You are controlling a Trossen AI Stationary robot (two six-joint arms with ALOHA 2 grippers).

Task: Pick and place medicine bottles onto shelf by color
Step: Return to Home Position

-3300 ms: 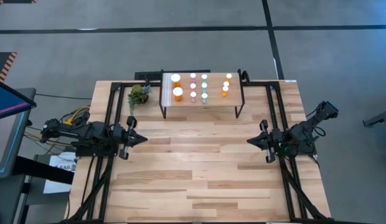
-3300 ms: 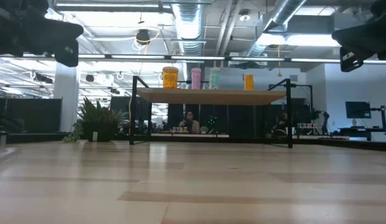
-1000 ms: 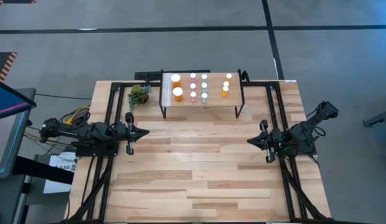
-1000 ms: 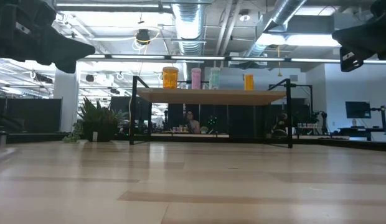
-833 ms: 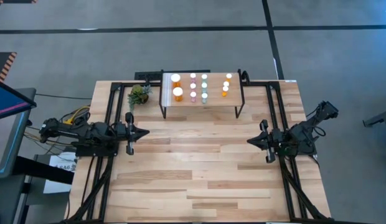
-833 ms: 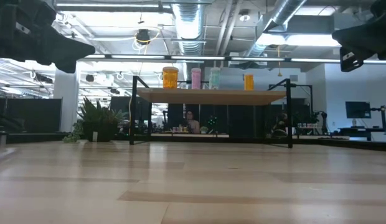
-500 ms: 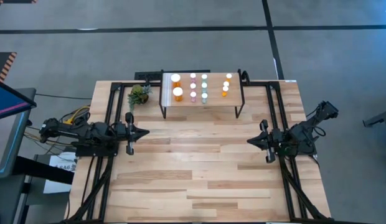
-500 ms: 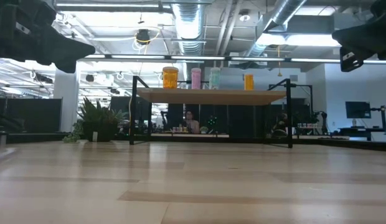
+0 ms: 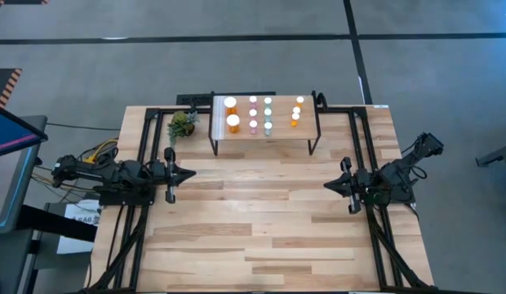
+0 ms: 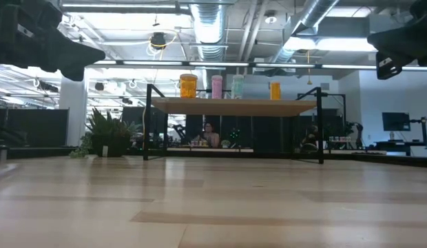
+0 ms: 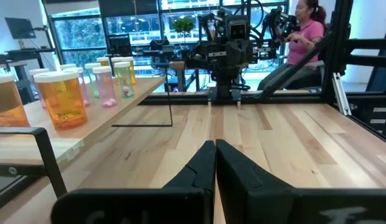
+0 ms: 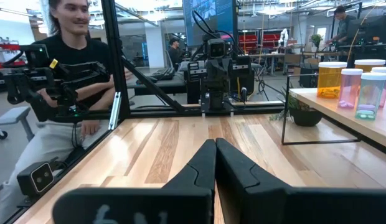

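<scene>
White-capped orange, pink and teal medicine bottles (image 9: pixel 253 124) stand on light-wood, black-legged shelf (image 9: pixel 282 132).
Left gripper (image 9: pixel 191 174), right gripper (image 9: pixel 326 186): fingers closed together, holding nothing, over wooden tabletop (image 9: pixel 261 214).

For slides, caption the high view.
White-capped orange, pink, teal medicine bottles on light wood shelf; left end effector, right end effector at sides.

left arm (image 9: pixel 122 175) and right arm (image 9: pixel 385 181): matte black, blocky joints. Yellow/orange cables (image 9: pixel 94 153) bundled at the left arm's end farthest from the shelf (image 9: pixel 245 135). left gripper (image 11: pixel 215 143), right gripper (image 12: pixel 215 142): black fingers, tapered wedges, plain faces.
</scene>
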